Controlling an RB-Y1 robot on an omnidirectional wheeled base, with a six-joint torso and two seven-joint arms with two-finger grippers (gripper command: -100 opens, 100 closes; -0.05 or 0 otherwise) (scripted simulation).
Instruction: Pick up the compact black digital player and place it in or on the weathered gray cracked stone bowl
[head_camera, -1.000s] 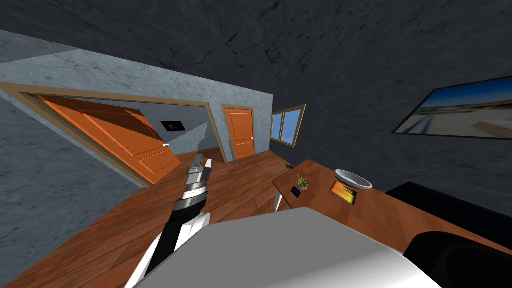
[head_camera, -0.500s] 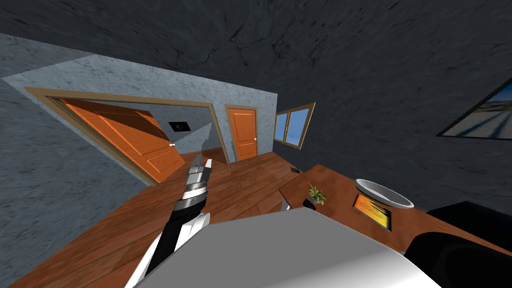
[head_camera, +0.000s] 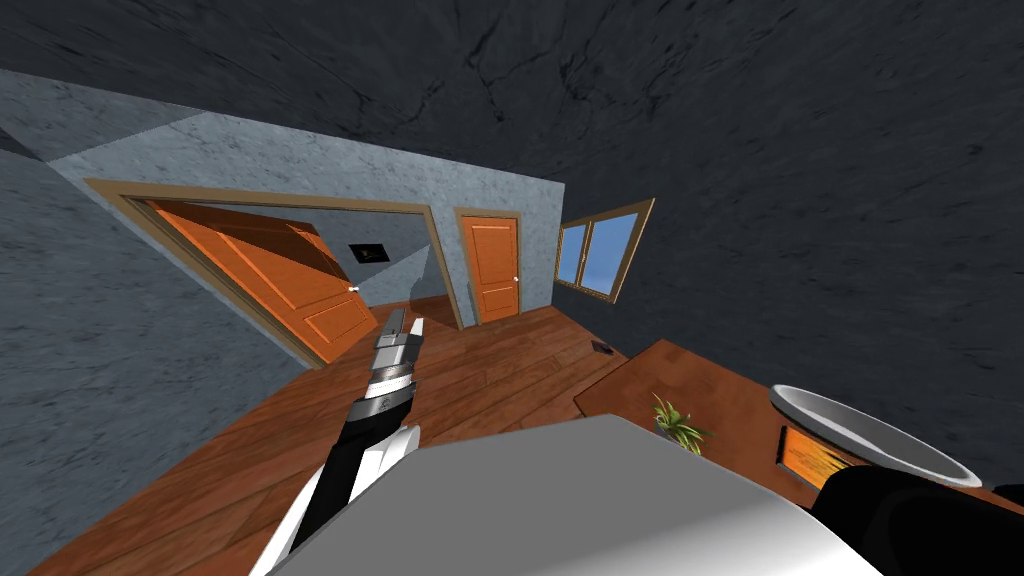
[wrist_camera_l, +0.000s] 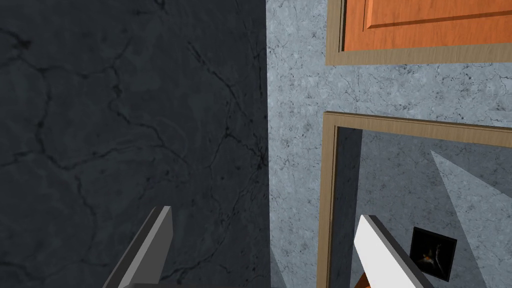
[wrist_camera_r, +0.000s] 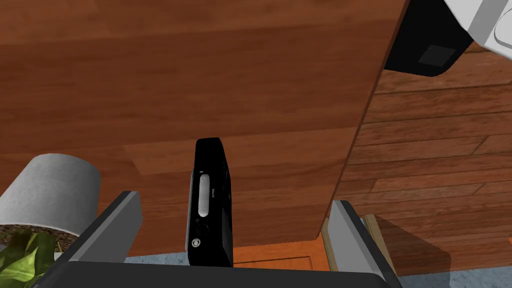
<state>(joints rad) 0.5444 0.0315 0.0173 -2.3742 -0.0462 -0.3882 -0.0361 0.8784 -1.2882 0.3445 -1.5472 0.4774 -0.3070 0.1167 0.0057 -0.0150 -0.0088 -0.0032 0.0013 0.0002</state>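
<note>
Black player (wrist_camera_r: 210, 200) between spread right claw (wrist_camera_r: 234, 200) blades, lower end hidden; left claw (wrist_camera_l: 266, 212) spread; bowl (head_camera: 855, 428) almost wholly in view.

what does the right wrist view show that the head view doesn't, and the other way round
Right wrist view: the black player lying on the wooden table, between the right gripper's open fingers but untouched, and a grey pot.
Head view: the grey bowl beside an orange flat item, the left gripper held out over the plank floor, an open orange door, a shut door and a window.
Both: the table, the green plant and the floor.
</note>
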